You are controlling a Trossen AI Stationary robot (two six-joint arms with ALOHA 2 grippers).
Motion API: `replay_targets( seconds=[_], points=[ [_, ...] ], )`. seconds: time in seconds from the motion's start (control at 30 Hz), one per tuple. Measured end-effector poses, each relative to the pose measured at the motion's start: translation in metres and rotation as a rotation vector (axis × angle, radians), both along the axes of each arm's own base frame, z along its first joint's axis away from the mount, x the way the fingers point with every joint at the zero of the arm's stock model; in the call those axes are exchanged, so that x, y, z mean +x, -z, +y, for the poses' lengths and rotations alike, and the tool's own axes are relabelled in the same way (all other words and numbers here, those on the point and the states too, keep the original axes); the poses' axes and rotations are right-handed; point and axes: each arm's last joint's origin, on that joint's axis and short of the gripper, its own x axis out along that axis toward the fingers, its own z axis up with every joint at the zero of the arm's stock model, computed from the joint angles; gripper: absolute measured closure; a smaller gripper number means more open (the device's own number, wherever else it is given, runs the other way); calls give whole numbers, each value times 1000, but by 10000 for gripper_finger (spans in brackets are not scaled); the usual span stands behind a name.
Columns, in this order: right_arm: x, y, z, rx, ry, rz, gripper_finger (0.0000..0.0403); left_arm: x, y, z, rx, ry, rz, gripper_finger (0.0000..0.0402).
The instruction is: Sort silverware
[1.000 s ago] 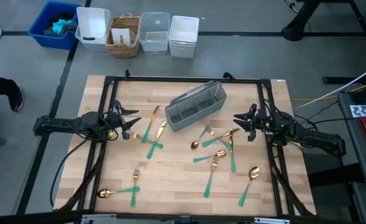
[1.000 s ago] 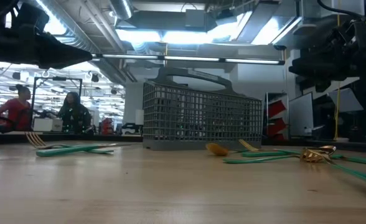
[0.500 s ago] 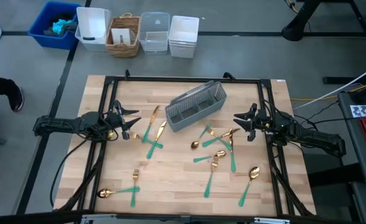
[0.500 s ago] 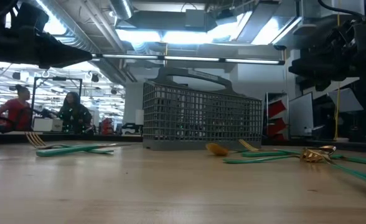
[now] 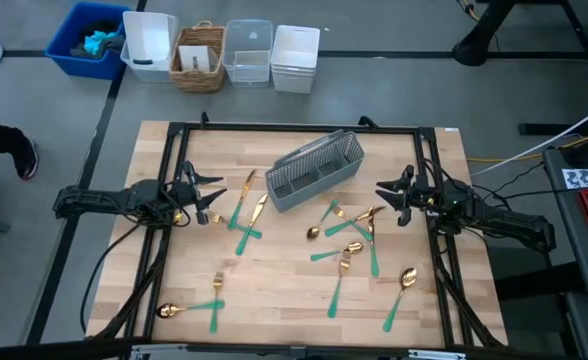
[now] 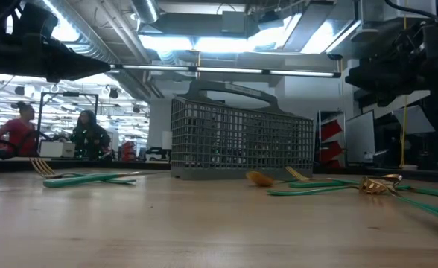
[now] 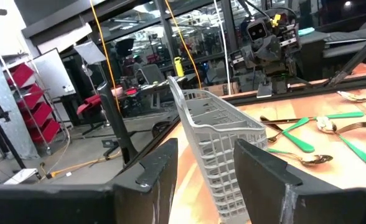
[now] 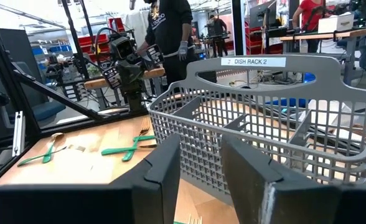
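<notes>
The grey wire-mesh caddy (image 5: 315, 170) stands on its base at the table's far middle, turned slantwise. The silverware has gold heads and teal handles and lies flat in groups. A few crossed pieces (image 5: 246, 215) lie left of the caddy. A cluster (image 5: 350, 240) lies to its near right. A fork (image 5: 217, 285), a spoon (image 5: 188, 308) and another spoon (image 5: 401, 291) lie toward the near edge. My left gripper (image 5: 210, 198) hovers open and level at the table's left side. My right gripper (image 5: 384, 196) hovers open and level at the right side. Both point toward the middle with nothing between their fingers.
Black frame rails (image 5: 179, 170) run along the table's edges. Beyond the far edge stand a blue bin (image 5: 82, 40), a white bin (image 5: 149, 45), a wicker basket (image 5: 199, 58), a clear bin (image 5: 247, 52) and stacked white trays (image 5: 294, 58). A person's shoe (image 5: 26, 157) shows on the floor at left.
</notes>
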Motion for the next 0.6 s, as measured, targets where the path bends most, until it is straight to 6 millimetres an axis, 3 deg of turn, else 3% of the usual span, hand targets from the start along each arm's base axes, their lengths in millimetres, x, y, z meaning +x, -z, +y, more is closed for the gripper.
replay_targets(
  seconds=[0.23, 0.6],
  points=[
    [0, 0, 0, 0, 6, -2, 283, 0, -2, 0, -86, 6, -55, 254],
    [-3, -11, -1, -4, 69, -39, 283, -8, -32, 1, -78, 0, -378, 254]
  ],
)
